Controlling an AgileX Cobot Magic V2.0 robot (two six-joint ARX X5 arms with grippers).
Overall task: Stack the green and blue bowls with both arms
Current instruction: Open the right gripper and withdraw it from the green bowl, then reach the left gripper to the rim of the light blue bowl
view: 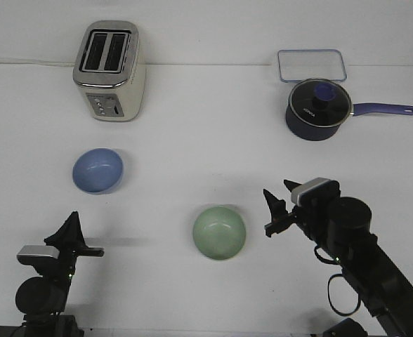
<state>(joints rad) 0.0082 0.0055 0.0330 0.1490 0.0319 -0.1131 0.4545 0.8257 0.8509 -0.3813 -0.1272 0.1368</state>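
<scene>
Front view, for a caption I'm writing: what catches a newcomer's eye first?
The cream toaster at far left and the dark blue saucepan at far right. Nearer, a blue bowl sits left, a green bowl centre, with the right gripper open beside it.

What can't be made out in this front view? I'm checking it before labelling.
- Left gripper: seen edge-on, jaws' opening unreadable.
- Right arm: base cut off by the bottom and right edges.
- Saucepan: contents hidden by its lid.
- Toaster: dial markings too small.

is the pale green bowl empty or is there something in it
Empty: the glossy pale mint green bowl sits upright, its bare inside visible.
</scene>
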